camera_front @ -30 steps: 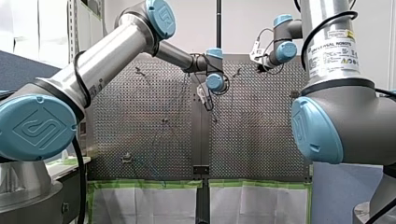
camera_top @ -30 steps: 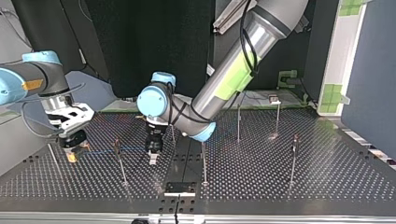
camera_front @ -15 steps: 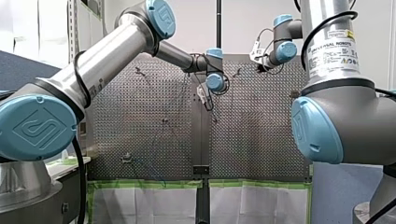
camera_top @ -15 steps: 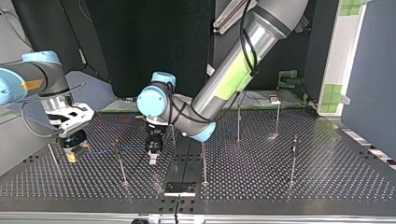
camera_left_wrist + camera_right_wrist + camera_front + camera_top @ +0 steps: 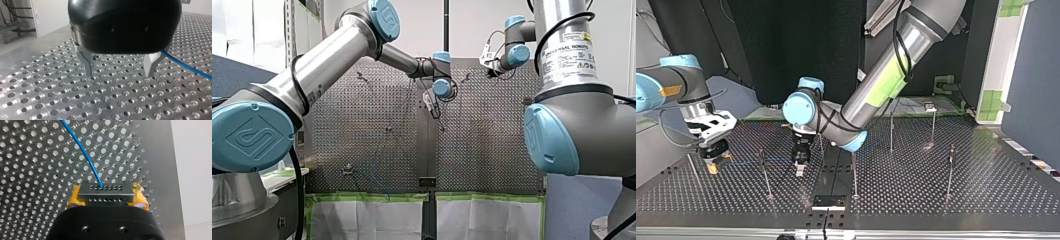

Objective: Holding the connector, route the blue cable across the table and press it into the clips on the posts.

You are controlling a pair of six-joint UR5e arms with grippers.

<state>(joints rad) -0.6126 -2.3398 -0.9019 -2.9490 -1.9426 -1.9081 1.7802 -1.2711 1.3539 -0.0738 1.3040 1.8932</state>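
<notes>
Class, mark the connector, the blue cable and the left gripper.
connector (image 5: 105, 193): right wrist view, middle of its holed face.
blue cable (image 5: 99, 180): right wrist view, stretch nearest the connector.
left gripper (image 5: 119, 74): left wrist view, midway between fingertips.

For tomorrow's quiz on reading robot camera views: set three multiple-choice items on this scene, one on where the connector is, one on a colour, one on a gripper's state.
1. Where is the connector? A in a box; B between the fingers of my right gripper; C in a person's hand.
2. What colour is the cable leaving the connector? A red; B green; C blue.
3. The fingers of my left gripper are: A open, nothing between them; B shut on the cable; C shut on the connector.
Answers: 1 B, yellow pads clamp it in the right wrist view; 2 C, it shows blue there; 3 A, bare table shows between them.
</notes>
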